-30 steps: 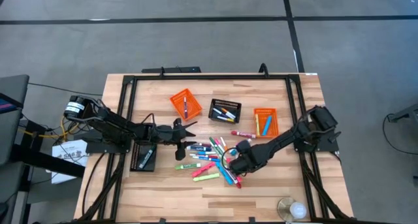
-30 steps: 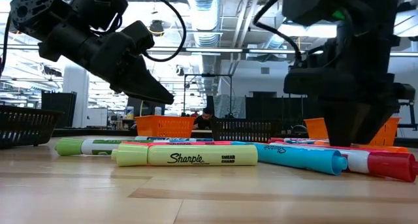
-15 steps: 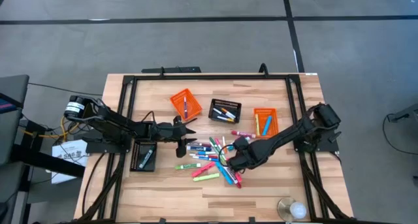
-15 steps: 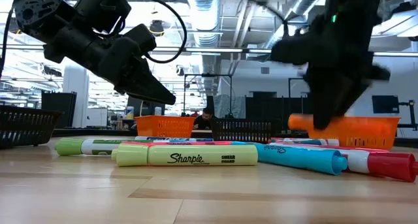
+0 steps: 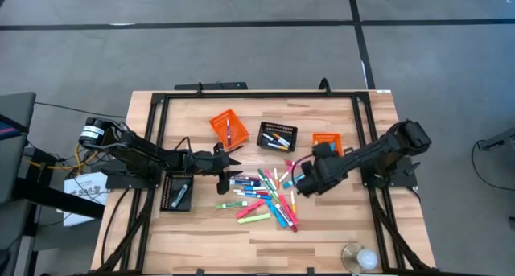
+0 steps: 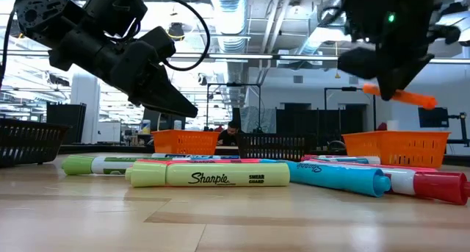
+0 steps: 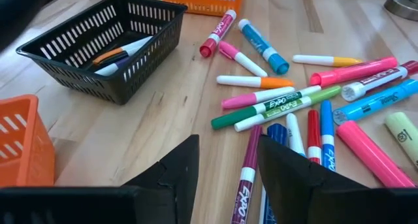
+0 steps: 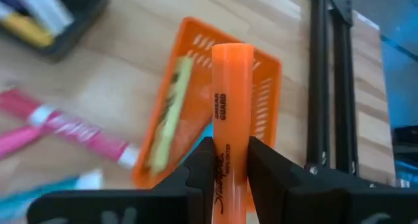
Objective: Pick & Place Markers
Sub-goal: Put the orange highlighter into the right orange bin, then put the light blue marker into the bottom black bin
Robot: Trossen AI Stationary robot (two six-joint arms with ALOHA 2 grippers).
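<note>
Several markers [image 5: 261, 194] in mixed colours lie flat in a loose pile at the table's middle; they also show in the left wrist view [image 7: 294, 100]. My right gripper [image 5: 307, 182] is shut on an orange highlighter [image 8: 228, 100], held in the air between the pile and the right orange basket [image 5: 327, 147]. My left gripper [image 5: 235, 158] hovers open and empty over the pile's left side, its fingers [image 7: 186, 165] either side of a purple marker [image 7: 245, 181] without touching it. My right gripper pinches the orange highlighter's printed barrel [image 8: 222, 136] between its two fingers. The highlighter runs forward along the fingers, and its free end [image 8: 232, 51] sticks out toward the right orange basket. In the low view the highlighter [image 6: 400, 96] is tilted and lifted clear of the table.
A left orange basket [image 5: 228, 127] and a black basket [image 5: 277, 136] with markers stand behind the pile. The right orange basket [image 8: 196, 113] holds a yellow-green highlighter. Another black basket [image 5: 177, 193] stands at the left. A round object [image 5: 360, 257] sits at the near edge. Black rails frame the table.
My right gripper has risen from the pile's right side with the orange highlighter and gone toward the table's right and far side, toward the right orange basket. The highlighter is now lifted clear of the table and tilted.
</note>
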